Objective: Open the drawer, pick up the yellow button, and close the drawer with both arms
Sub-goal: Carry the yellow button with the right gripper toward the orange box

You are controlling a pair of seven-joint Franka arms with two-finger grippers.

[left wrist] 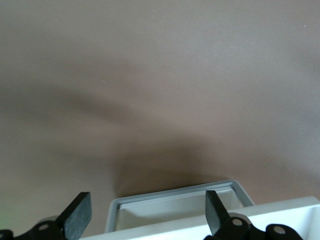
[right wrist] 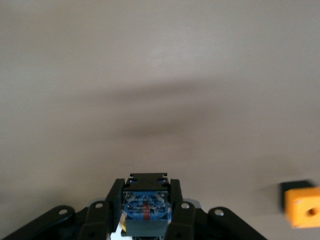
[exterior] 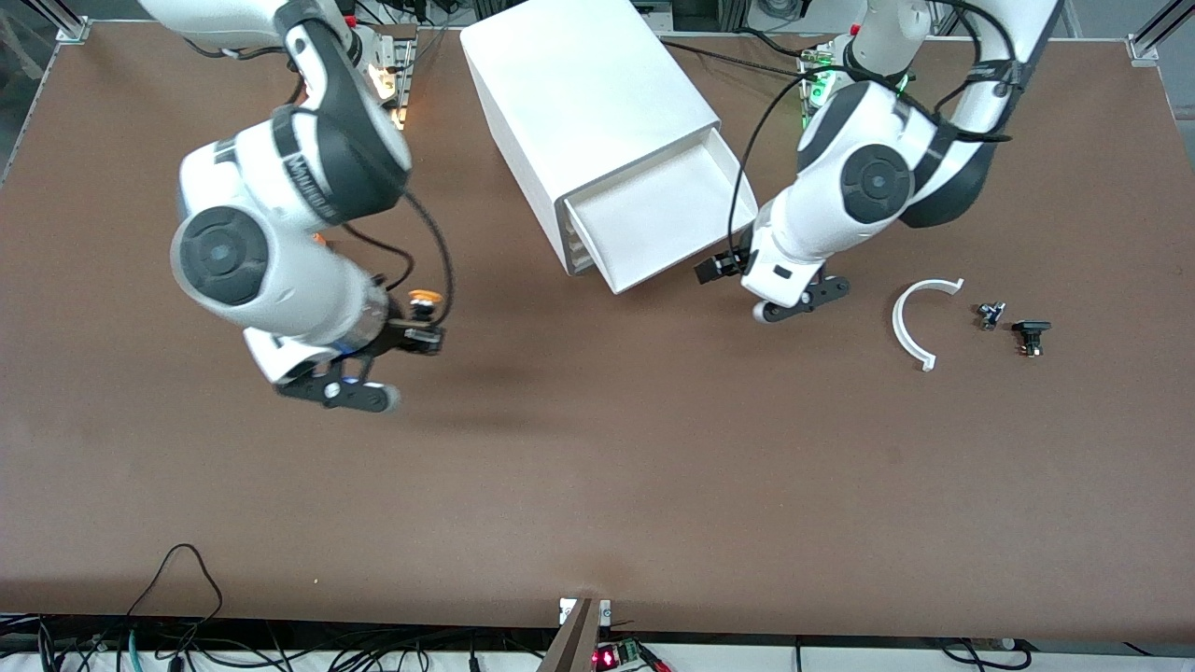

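Step in hand: button (right wrist: 145, 210) taken; drawer (exterior: 658, 219) not yet shut.
Right gripper (right wrist: 146, 212): fingers clamped on the button's bluish base, over bare table toward the right arm's end.
Left gripper (left wrist: 145, 215): fingers spread wide, holding nothing, at the drawer's front edge.
Next move (judged): left gripper presses the drawer front squarely into the cabinet (exterior: 583, 103); a skewed push could jam it.
Drawer contents: none visible.
Loose parts: orange cube (right wrist: 301, 210) near the right gripper; white curved piece (exterior: 913, 327) toward the left arm's end.

Two white jointed arms (exterior: 280, 233), black bands, black cables, black jaws.
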